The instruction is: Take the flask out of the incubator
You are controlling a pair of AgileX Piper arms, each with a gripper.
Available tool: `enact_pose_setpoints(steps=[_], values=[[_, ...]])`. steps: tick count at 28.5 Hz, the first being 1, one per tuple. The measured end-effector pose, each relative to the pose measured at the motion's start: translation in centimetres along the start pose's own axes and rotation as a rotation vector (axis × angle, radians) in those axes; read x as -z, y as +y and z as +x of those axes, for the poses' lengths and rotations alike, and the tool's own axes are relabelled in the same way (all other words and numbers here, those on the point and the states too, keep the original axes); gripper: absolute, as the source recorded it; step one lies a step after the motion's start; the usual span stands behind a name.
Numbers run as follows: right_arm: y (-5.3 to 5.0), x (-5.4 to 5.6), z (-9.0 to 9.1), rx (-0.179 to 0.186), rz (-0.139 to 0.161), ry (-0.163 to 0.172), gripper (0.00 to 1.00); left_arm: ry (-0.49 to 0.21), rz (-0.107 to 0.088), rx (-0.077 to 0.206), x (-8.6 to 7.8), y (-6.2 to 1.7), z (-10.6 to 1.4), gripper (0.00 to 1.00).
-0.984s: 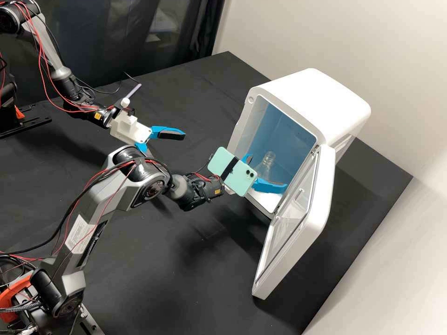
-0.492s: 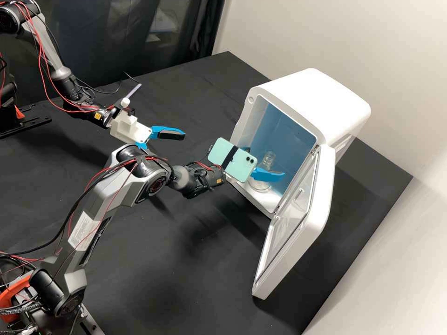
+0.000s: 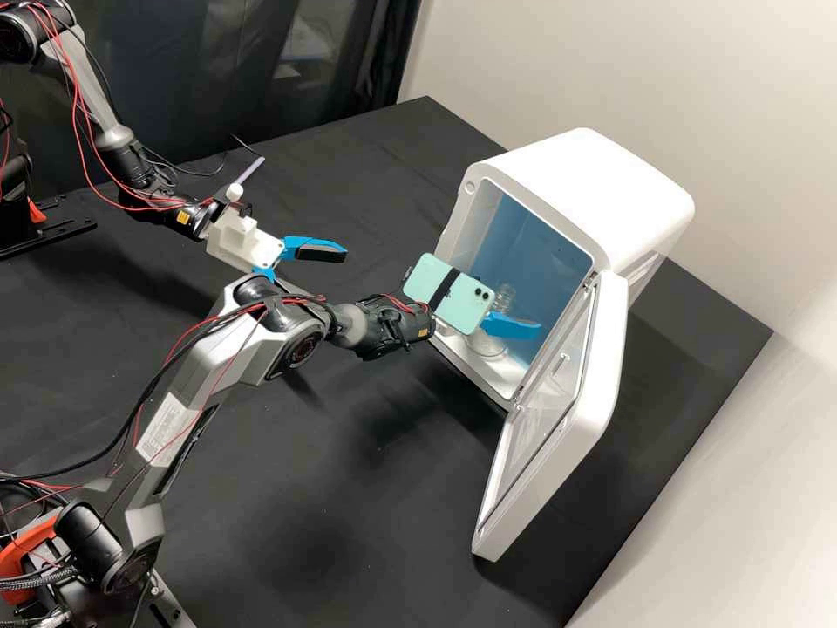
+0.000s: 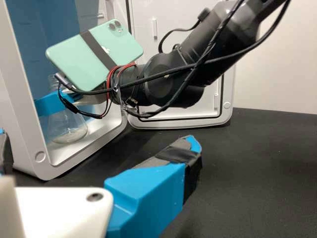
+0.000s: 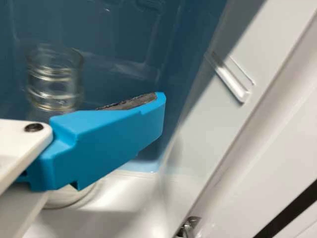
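High view: white incubator point(image 3: 602, 187) on black bench point(image 3: 349, 497), door point(image 3: 558, 419) swung open. Clear flask point(image 3: 503, 299) upright on the incubator's floor, inside the blue chamber. Right gripper point(image 3: 513, 323) inside the chamber, just beside the flask's neck; its grip cannot be told. Left gripper point(image 3: 307, 262) well back over the bench, fingers point(image 3: 316, 251) apart, holding nothing.

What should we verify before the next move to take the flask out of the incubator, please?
1. Incubator door swung open: ok.
2. Flask upright on the incubator floor: ok.
3. Right gripper inside, beside the flask's neck: ok.
4. Firm hold on the flask: cannot tell.
5. Left gripper open, outside the doorway over the bench: ok.
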Motion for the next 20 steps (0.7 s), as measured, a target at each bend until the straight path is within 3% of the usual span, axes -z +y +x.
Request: enact_pose_setpoints(steps=[4, 8, 11, 16, 20], values=[[-0.4, -0.6, 0.9, 0.000, 0.006, -0.025, 1.00, 0.000, 0.000, 0.000, 0.0, 0.00, 0.0, 1.00], [-1.0, -0.8, 1.9, 0.027, -0.005, -0.045, 1.00, 0.000, 0.006, 0.000, 0.0, 0.00, 0.0, 1.00], [-0.9, -1.0, 2.6, 0.024, -0.024, -0.051, 1.00, -0.004, 0.007, 0.001, -0.1, -0.03, 0.0, 1.00], [-0.8, -1.4, 3.4, 0.010, -0.026, -0.067, 1.00, -0.010, 0.007, 0.002, -0.3, -0.07, 0.0, 1.00], [-1.0, -1.4, 3.8, 0.024, -0.021, -0.074, 1.00, -0.012, 0.008, 0.003, -0.4, -0.09, 0.0, 1.00]])
